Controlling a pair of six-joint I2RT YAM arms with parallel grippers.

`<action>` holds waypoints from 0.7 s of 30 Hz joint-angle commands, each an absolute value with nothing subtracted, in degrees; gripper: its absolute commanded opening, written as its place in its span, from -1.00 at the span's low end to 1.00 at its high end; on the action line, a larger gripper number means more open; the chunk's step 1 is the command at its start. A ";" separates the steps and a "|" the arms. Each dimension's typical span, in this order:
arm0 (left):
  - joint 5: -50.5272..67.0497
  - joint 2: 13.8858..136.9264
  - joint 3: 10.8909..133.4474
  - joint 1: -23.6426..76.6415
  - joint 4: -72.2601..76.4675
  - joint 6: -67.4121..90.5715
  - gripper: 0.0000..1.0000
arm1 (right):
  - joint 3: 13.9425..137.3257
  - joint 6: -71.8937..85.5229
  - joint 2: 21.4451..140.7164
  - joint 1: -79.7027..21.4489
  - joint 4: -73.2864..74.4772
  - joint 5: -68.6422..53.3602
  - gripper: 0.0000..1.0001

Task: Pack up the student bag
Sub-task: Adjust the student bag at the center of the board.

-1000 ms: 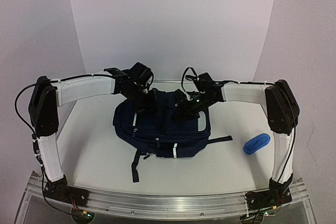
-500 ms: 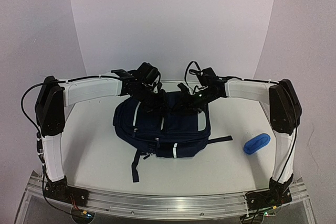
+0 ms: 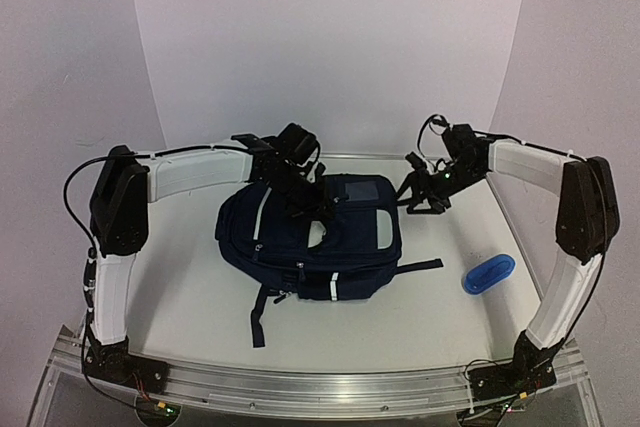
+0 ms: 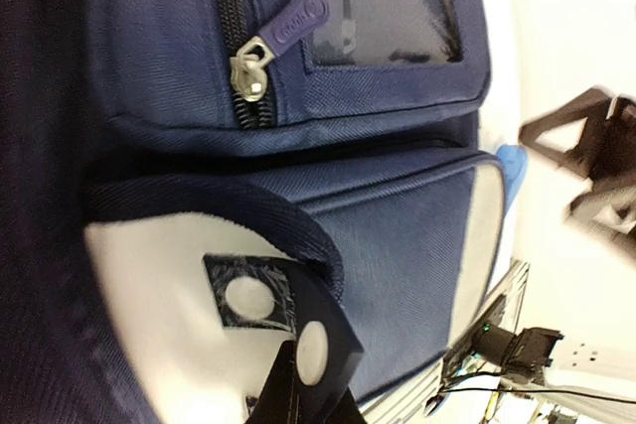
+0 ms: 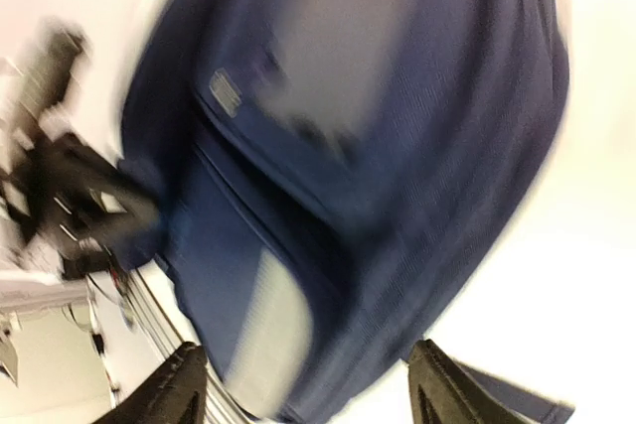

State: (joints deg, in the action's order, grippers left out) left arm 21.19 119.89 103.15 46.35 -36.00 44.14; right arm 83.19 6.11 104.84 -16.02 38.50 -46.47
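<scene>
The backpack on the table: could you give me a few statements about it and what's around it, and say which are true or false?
1. The student bag lies on the table between the two arms. True.
2. The small blue pouch is packed inside the bag. False: it lies on the table, apart from the bag, on the right.
3. The right arm's jaws are spread and hold nothing. True.
4. Both arms' jaws are over the bag. False: only the left arm's jaws are; the right arm's hang beside it, over the table.
</scene>
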 commanded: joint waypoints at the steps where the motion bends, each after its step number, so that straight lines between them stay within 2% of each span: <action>1: 24.42 126.05 110.95 47.28 -37.99 41.13 -0.91 | 80.47 -2.10 105.31 -16.20 46.24 -45.98 0.47; 6: 24.83 132.32 118.86 47.54 -44.49 39.18 -0.40 | 82.00 -2.29 107.02 -16.25 47.39 -48.96 0.55; 11: 24.89 131.35 123.65 47.52 -44.91 39.10 0.30 | 82.61 -2.57 108.97 -16.34 48.47 -51.21 0.66; 14: 21.77 126.93 121.76 47.38 -44.06 39.84 0.85 | 82.09 -3.32 110.88 -16.33 49.19 -51.42 0.67; 15: 19.97 125.16 120.34 47.34 -43.88 40.21 0.94 | 81.81 -3.68 111.36 -16.31 49.25 -51.44 0.68; 21: 11.98 111.72 104.58 45.88 -43.94 44.46 0.99 | 80.48 -7.28 110.54 -16.31 49.31 -52.03 0.69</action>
State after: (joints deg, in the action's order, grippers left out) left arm 19.84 123.78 113.76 47.59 -42.87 41.24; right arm 80.90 -3.21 111.85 -16.05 47.88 -50.74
